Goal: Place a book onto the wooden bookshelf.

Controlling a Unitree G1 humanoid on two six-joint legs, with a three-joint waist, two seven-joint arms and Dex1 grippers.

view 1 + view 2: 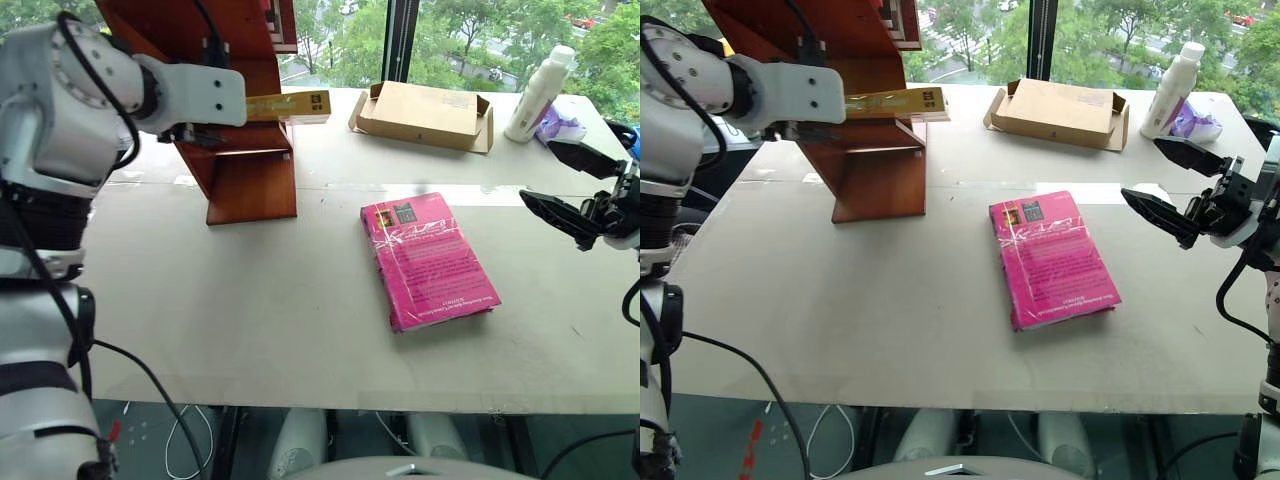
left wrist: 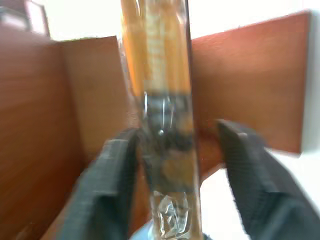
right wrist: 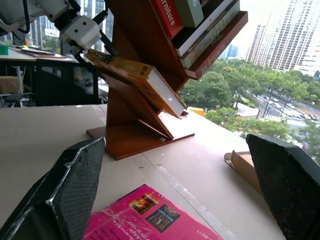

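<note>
The yellow-orange book [image 1: 295, 104] in its glossy wrap lies slanted in the wooden bookshelf [image 1: 250, 185], one end sticking out past the shelf's right side. My left gripper [image 2: 175, 135] stands at the book's other end, open. In the left wrist view the book [image 2: 160, 75] runs between the fingers; one finger [image 2: 250, 170] stands clear of it and the other sits close against it. The right wrist view shows the left gripper [image 3: 97, 50] still around the book's end. My right gripper [image 1: 570, 185] hovers open over the table's right side, nothing in it.
A pink book [image 1: 428, 260] lies flat mid-table. A flat cardboard box [image 1: 425, 115] sits at the back, with a white bottle [image 1: 540, 92] and a purple wrapper [image 1: 560, 125] beside it. Other books [image 3: 200, 25] fill the upper shelf.
</note>
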